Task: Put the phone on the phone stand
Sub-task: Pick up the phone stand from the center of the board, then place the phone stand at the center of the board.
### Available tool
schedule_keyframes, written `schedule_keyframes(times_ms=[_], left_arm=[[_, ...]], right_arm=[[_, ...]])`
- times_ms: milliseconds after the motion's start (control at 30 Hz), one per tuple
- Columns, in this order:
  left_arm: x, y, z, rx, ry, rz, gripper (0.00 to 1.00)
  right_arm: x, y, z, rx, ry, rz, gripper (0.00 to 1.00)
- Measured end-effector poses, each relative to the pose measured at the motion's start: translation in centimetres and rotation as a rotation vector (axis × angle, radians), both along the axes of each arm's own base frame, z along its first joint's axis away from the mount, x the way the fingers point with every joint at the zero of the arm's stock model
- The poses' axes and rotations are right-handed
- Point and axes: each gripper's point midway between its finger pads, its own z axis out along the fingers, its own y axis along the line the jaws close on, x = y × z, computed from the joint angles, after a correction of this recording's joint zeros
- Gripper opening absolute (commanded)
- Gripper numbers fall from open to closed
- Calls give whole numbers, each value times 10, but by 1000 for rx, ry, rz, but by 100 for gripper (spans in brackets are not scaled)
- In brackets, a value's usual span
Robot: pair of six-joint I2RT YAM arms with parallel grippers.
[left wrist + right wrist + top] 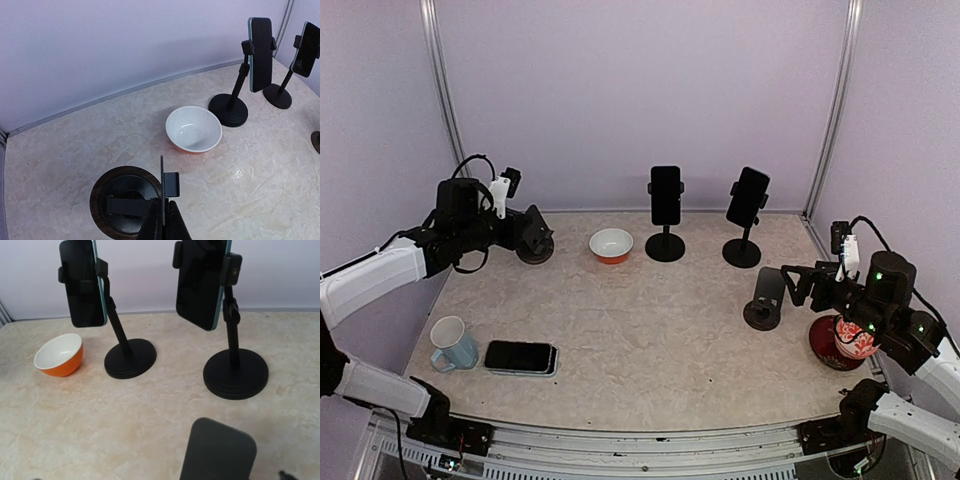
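Note:
The phone [520, 357], black, lies flat and face up near the table's front left, with neither gripper on it. At the back left stands an empty phone stand [536, 250] with a round, wood-rimmed base [120, 187]. My left gripper [525, 232] is shut on its thin upright plate [162, 185], seen edge-on between the fingers [175, 227]. A second empty stand [765, 297] sits at the right, its dark plate [217, 452] close in front of my right gripper [795, 285], which is open and holds nothing.
Two black stands [666, 215] [746, 215] at the back each carry a phone. An orange bowl [611, 245] with a white inside sits left of them. A pale blue mug [453, 343] stands beside the lying phone. A red patterned cup [848, 342] sits under the right arm.

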Motion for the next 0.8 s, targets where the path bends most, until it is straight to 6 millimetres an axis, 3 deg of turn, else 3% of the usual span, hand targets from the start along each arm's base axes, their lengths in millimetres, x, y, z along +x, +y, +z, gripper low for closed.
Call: schedule_keyframes(times_ms=[200,533,800], left_arm=[[34,17,23,17,-69,-102,0],[56,17,-27,47,-8,-290,0],[80,3,-13,111,-71,-416,0]], right_arm=[[0,0,0,0,0,0,100],[1,0,-1,-3,4,0,100],[1,0,-2,-4,7,0,100]])
